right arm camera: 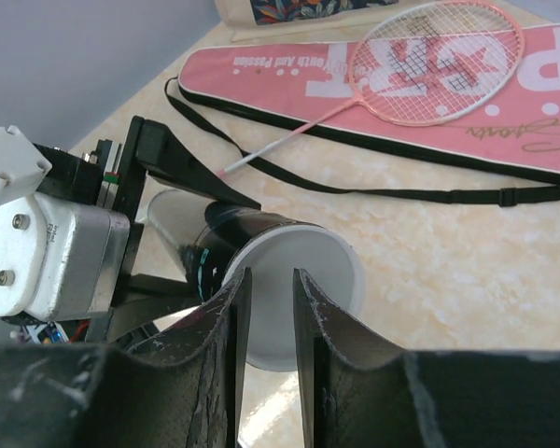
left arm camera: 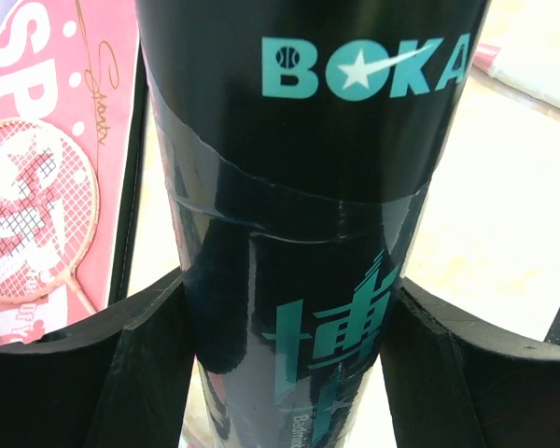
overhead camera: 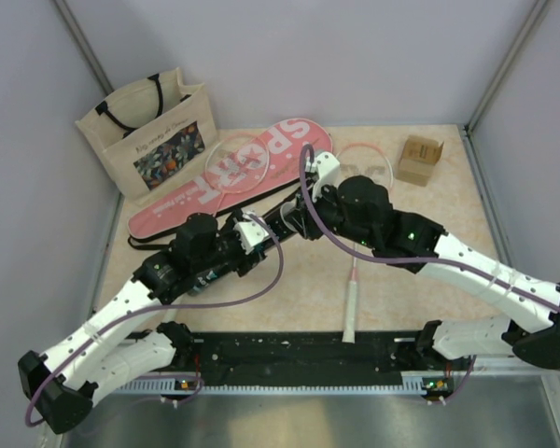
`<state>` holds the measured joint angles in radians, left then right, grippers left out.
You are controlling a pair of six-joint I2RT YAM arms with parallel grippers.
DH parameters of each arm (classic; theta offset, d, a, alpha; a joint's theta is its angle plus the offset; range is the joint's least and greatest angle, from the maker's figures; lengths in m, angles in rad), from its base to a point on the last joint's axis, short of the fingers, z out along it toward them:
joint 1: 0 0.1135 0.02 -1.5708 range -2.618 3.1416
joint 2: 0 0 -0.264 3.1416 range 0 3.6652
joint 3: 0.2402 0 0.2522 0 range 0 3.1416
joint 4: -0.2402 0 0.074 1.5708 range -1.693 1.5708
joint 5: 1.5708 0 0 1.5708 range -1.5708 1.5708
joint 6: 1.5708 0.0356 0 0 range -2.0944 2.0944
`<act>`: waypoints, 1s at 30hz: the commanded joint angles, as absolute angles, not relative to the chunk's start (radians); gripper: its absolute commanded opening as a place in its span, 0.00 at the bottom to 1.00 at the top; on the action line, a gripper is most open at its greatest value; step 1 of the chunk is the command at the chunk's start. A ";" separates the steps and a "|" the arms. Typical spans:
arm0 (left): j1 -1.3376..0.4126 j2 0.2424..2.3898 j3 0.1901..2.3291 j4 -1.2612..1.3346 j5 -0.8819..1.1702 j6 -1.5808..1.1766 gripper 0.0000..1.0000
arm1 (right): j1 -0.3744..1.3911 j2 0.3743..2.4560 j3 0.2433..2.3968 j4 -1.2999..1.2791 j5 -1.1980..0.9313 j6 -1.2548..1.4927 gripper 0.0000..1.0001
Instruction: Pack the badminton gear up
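- First, nearest the arm bases: one racket [overhead camera: 351, 308] lies on the table [overhead camera: 299, 289], white handle pointing at the bases, pink head partly hidden under the right arm.
- Mid-table: left gripper [left arm camera: 289, 317] is clamped on the tube [left arm camera: 299, 187], one black finger pressed against each side. The tube is dark and glossy, with teal "BOKA" lettering.
- In the top view the tube [overhead camera: 285, 222] slants between the two wrists, capped end higher. It is held up off the table.
- Right gripper [right arm camera: 271, 280] sits at the tube's white cap [right arm camera: 331, 271]. Its fingers are drawn in to a narrow slit with the cap showing through. They pinch nothing.
- Beyond the tube: the black strap [right arm camera: 401, 193] trails loose over the table beside the cover.
- Further back: the pink "SPORT" cover [right arm camera: 261, 70] lies flat, running diagonally.
- Second racket [right arm camera: 439, 61] rests on the cover, head over the lettering, handle sticking off the edge toward the tube.
- Far left corner: beige tote [overhead camera: 149, 131] stands upright, just behind the cover.
- Far right: small brown box [overhead camera: 419, 160], well apart from the cover.
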<state>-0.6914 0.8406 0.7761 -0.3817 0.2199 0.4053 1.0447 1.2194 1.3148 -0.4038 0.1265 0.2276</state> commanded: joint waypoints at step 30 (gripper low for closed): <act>-0.699 0.779 0.716 0.034 0.492 0.385 0.16 | 0.971 1.184 0.875 -0.032 -0.538 0.580 0.33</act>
